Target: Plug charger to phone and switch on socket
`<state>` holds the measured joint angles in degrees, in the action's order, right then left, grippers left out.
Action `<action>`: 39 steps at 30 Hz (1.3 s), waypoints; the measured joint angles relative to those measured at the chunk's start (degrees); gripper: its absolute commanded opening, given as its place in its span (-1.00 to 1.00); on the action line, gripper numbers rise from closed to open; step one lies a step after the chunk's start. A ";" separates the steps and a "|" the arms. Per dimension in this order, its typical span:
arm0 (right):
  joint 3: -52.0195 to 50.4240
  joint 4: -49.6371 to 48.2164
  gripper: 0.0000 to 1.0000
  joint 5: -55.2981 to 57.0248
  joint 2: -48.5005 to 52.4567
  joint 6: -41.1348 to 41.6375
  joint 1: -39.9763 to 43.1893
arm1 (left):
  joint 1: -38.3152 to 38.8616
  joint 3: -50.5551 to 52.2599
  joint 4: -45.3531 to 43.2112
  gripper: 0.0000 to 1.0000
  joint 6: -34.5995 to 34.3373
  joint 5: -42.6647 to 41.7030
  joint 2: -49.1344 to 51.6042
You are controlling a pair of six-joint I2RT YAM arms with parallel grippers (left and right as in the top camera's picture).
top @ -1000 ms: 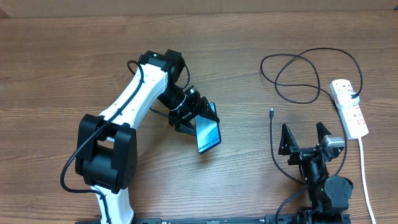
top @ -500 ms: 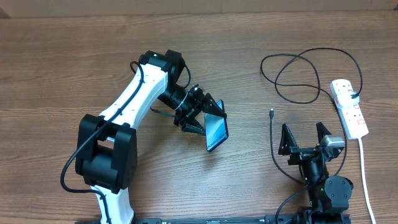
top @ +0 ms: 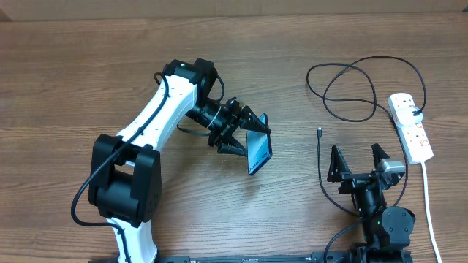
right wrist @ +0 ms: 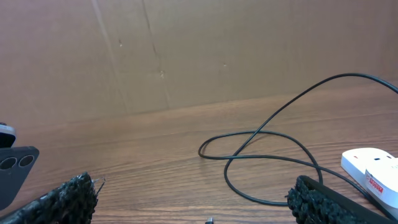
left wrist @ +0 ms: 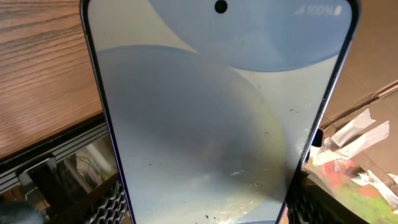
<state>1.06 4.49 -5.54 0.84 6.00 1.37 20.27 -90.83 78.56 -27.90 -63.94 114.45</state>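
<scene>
1. Just swung the phone (top: 259, 151) closer to the socket (top: 411, 128), pinched in the left tool (top: 247, 139).
2. Leaves the charger (top: 319, 139) tip loose on the table left of the socket, unplugged.
3. Got the right tool (top: 357, 151) gaping wide, empty, below-left of the socket.

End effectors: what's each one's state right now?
Left end effector: closed on the slim black-edged smartphone with a pale blue screen.
Right end effector: open, holding nothing.

A robotics lab bench. The left arm (top: 157, 109) and right arm (top: 380, 212) are mounted on a wood-grain table (top: 66, 66), with cardboard panels (right wrist: 199, 50) behind.
</scene>
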 measured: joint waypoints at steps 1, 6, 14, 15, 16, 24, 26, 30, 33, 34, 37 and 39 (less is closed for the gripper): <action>0.00 0.00 1.00 0.02 0.00 0.04 0.00 | 0.00 0.00 -0.13 -0.03 0.00 -0.02 0.00; 0.00 0.02 1.00 0.00 0.00 0.02 0.00 | 0.00 0.00 -3.43 -0.02 -1.55 -0.42 0.00; 0.00 0.02 1.00 -0.50 0.00 0.33 0.00 | 0.00 0.00 -9.55 0.00 -3.65 -0.55 0.00; 0.00 -0.07 0.99 -1.16 0.00 1.16 0.00 | 0.00 0.00 -10.73 0.01 -3.69 -0.48 0.00; 0.00 -0.26 1.00 -2.34 0.00 2.67 0.00 | 0.00 0.00 -11.96 0.02 -3.72 -0.31 0.00; 0.00 -1.05 1.00 -15.08 0.00 21.44 0.00 | -0.02 0.00 -20.04 0.01 -5.01 2.47 0.00; 0.00 -1.05 1.00 -18.60 0.00 25.73 -0.02 | 0.00 0.00 -22.84 0.03 -5.97 3.28 0.00; 0.00 -1.09 1.00 -25.27 0.00 35.04 -0.02 | 0.00 -0.02 -26.36 0.06 -8.13 5.38 0.00; 0.00 -1.07 1.00 -28.04 0.00 40.94 0.00 | -0.02 -0.02 -28.48 0.06 -9.75 6.58 0.00; 0.00 -1.07 1.00 -28.76 0.00 42.69 0.00 | -0.02 -0.02 -29.05 0.06 -10.10 6.80 0.00; 0.00 -2.64 1.00 -30.23 0.00 46.16 -0.02 | 0.00 -0.02 -30.23 0.06 -11.32 7.30 0.00; 0.00 -4.76 1.00 -31.61 0.00 46.01 -0.02 | 0.00 -0.02 -30.67 0.07 -11.72 7.48 0.00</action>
<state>1.06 -0.27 -37.15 0.84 52.01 1.34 20.27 -90.85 47.90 -39.62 -56.47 114.45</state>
